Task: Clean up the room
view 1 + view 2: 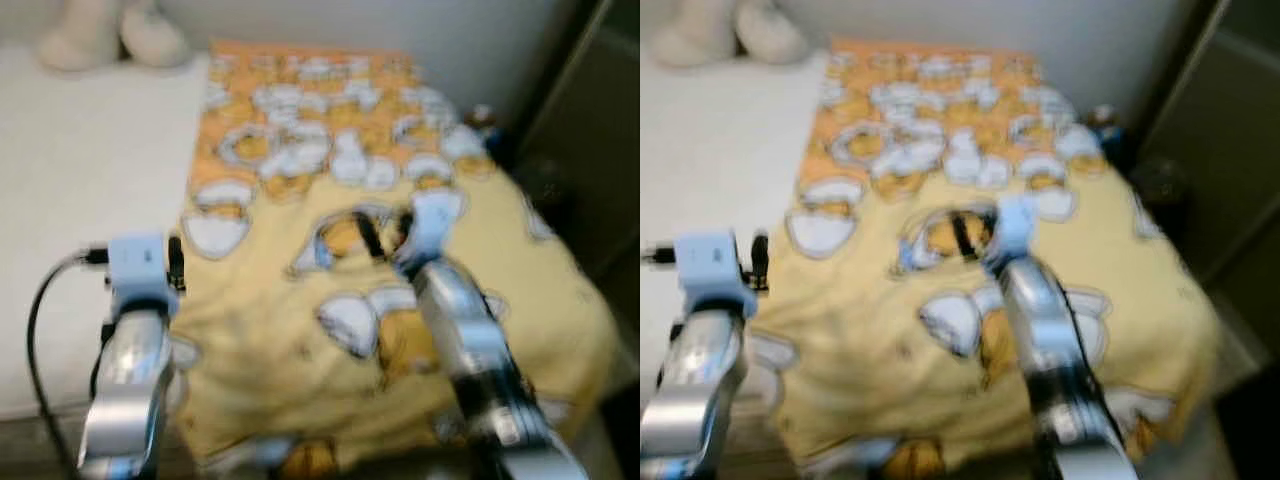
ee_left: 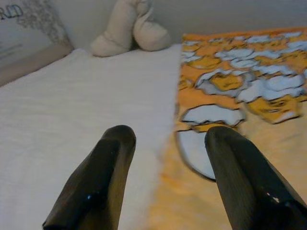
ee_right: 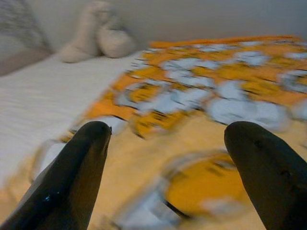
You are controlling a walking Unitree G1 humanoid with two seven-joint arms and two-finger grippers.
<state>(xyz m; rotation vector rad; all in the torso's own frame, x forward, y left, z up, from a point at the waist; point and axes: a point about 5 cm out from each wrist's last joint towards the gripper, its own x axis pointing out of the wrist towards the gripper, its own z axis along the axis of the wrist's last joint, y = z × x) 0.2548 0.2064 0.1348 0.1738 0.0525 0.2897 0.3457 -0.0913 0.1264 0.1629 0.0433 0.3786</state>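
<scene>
From the head views we see the yellow and orange blanket with white egg pictures (image 1: 380, 250) spread long-ways up the white bed (image 1: 80, 200) toward the wall, and in the wrist views our left pincer (image 2: 165, 143) and right pincer (image 3: 165, 139) are both wide open above it, so we should go down slowly and pinch one edge.

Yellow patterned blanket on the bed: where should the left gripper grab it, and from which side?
Probably the blanket's left edge, where it lies flat on the white sheet. That border sits right ahead of the left gripper, whose fingers are open astride it. Come in low from the sheet side and pinch the edge. The images are blurred, so no fold is discernible.
</scene>
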